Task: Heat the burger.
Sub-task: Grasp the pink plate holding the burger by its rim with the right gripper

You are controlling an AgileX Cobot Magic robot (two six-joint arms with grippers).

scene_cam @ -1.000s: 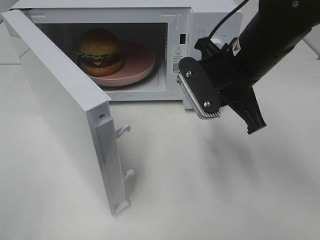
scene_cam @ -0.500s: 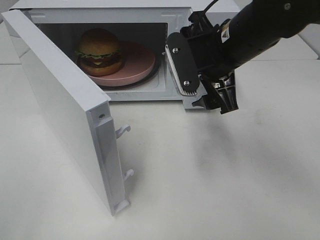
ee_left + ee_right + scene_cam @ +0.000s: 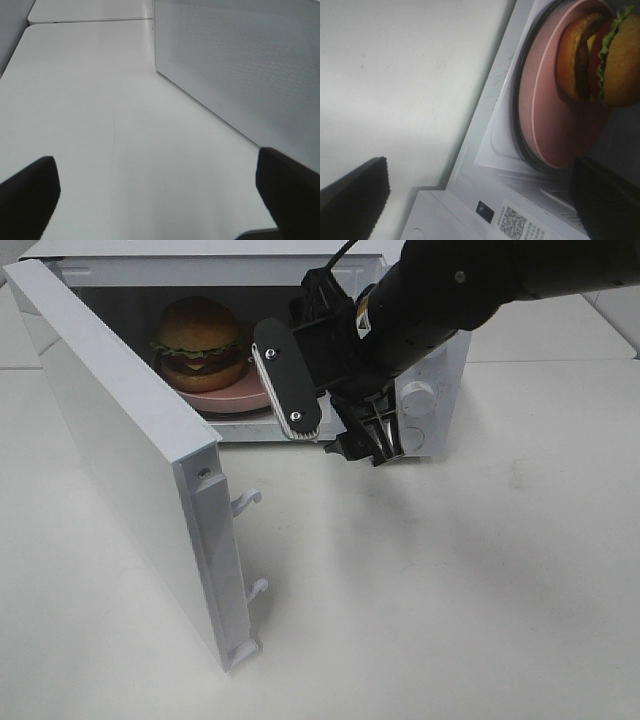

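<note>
Burger [image 3: 198, 340] on plate [image 3: 240, 400] inside microwave [image 3: 442, 370]: done. Door [image 3: 110, 470] open; closing, starting pending. Right gripper [image 3: 335, 440], left gripper [image 3: 157, 200]: jaws wide, empty.

A burger [image 3: 199, 340] sits upright on a round pink plate [image 3: 222, 399] inside a white microwave [image 3: 431, 410], whose door [image 3: 120, 455] stands swung wide open. The burger is whole and neatly stacked: a domed tan-brown top bun, a ruffled green lettuce edge, a red slice and a yellow layer over a dark patty, and a bottom bun resting flat on the plate. Seen from the high camera, it occupies the left part of the plate, deep in the cavity. The right wrist view shows the burger [image 3: 600, 57] side-on, off-centre on the plate [image 3: 545, 120].
</note>
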